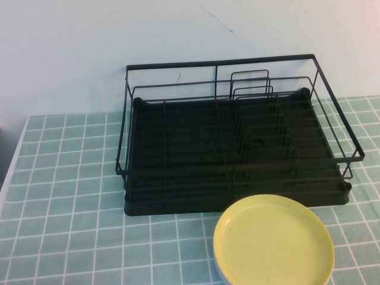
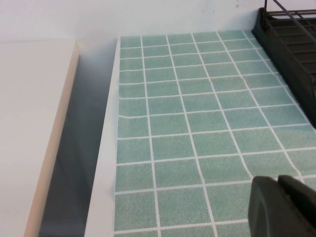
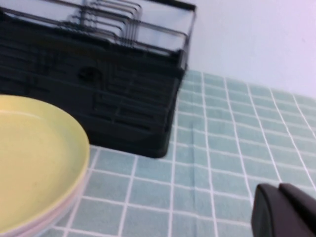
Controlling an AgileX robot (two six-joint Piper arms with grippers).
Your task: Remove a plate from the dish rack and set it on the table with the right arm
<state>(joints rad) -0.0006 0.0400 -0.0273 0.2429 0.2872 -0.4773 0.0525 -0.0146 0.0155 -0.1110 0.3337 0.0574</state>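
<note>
The yellow plate (image 1: 273, 243) lies flat on the green tiled table (image 1: 71, 196), just in front of the black dish rack (image 1: 178, 205) at its right front corner. It rests on a pale plate whose rim (image 3: 64, 210) shows under it. The rack holds no plates between its upright wire dividers (image 1: 252, 89). The right wrist view shows the yellow plate (image 3: 29, 158), the rack (image 3: 98, 98) and my right gripper (image 3: 278, 187), shut and empty, well above bare tiles to the plate's side. My left gripper (image 2: 277, 180) is shut and empty over the tiles, away from the rack (image 2: 291, 44). Neither gripper shows in the high view.
A pale wall (image 1: 89, 47) stands behind the rack. The table's left edge (image 2: 106, 148) drops into a dark gap next to a white surface (image 2: 29, 123). Bare tiles lie left of the rack (image 1: 65, 154) and to its right (image 3: 237, 128).
</note>
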